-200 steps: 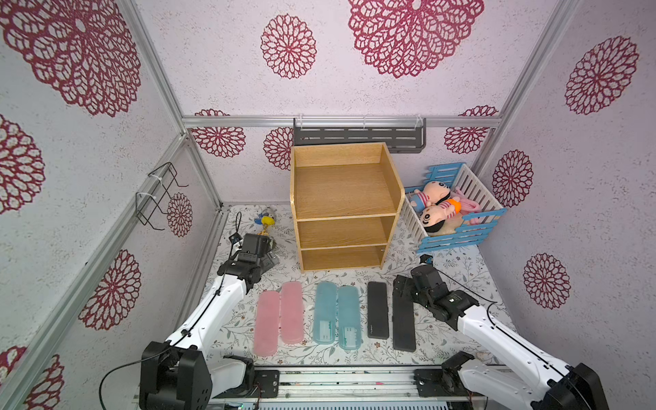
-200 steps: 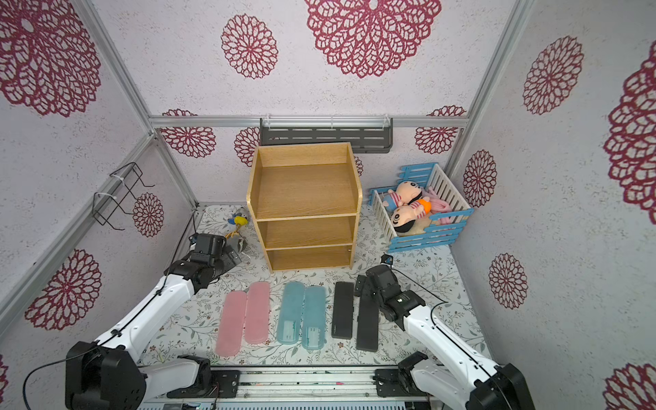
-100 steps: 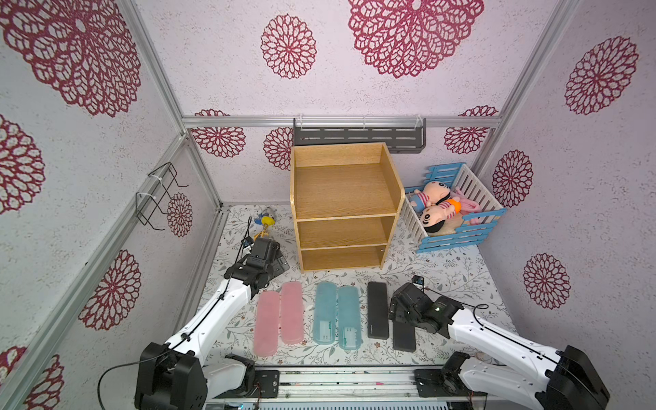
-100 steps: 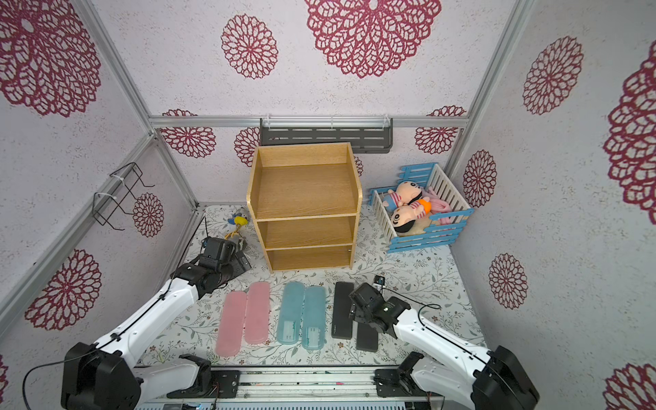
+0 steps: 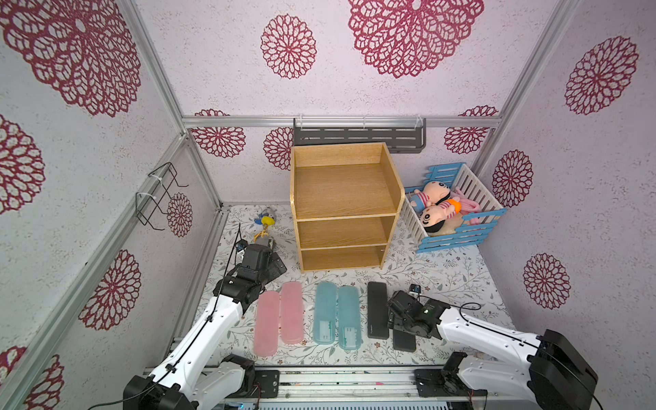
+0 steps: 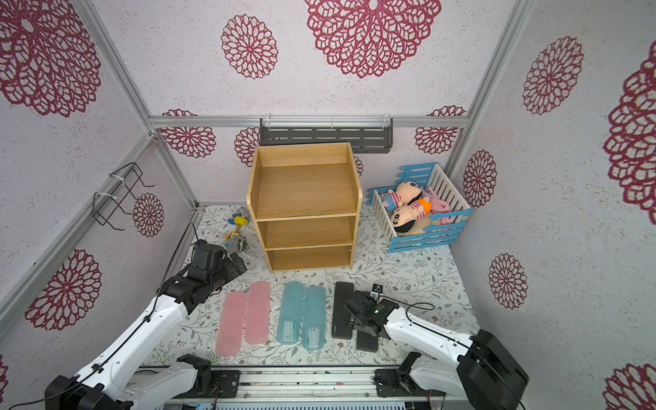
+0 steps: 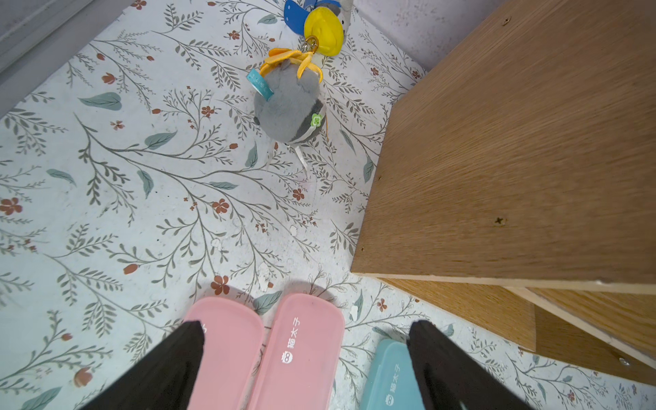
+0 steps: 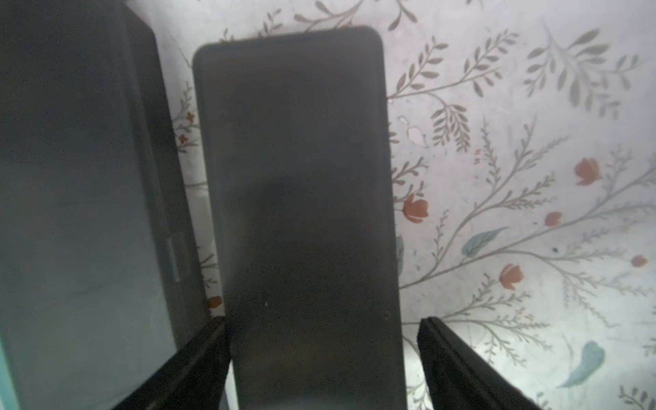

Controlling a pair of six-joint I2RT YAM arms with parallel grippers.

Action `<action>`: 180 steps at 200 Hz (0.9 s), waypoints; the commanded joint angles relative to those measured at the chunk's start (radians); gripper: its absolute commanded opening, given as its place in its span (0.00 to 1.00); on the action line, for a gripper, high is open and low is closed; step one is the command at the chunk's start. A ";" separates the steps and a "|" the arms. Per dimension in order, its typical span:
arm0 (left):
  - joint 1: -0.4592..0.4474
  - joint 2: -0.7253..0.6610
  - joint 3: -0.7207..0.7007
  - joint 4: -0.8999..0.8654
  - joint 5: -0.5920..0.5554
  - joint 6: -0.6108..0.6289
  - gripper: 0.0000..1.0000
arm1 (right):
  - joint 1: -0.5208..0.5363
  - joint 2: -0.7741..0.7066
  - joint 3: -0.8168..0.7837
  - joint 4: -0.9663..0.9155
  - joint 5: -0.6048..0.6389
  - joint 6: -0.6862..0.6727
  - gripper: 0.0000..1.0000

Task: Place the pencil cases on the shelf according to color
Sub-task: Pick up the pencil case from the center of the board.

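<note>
Shelf (image 5: 340, 188) stands at back of floral mat (image 5: 443, 284), all three levels bare. Six pencil cases lie flat in a row on the mat in front of it: pink cases (image 5: 291, 312), teal cases (image 5: 326, 312), one black case (image 5: 377, 309), then second black case (image 8: 294, 177) at the right end. Right gripper (image 8: 321, 319) sits low over second black case, jaws apart and straddling its width. One finger touches a long edge, the other stands just off the opposite edge, so no clamp. Left gripper (image 7: 307, 323) hovers above the pink cases' far ends, jaws spread wide, holding nothing.
</note>
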 commanded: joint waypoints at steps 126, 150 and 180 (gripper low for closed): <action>-0.005 0.008 0.018 0.021 0.045 -0.023 0.97 | 0.008 0.005 -0.059 0.122 0.023 -0.024 0.58; -0.006 -0.001 0.028 0.012 0.044 -0.028 0.97 | 0.008 -0.057 -0.041 0.079 0.047 -0.026 0.54; -0.008 -0.008 0.040 0.012 0.050 -0.036 0.97 | 0.008 -0.156 -0.012 0.032 0.059 -0.027 0.52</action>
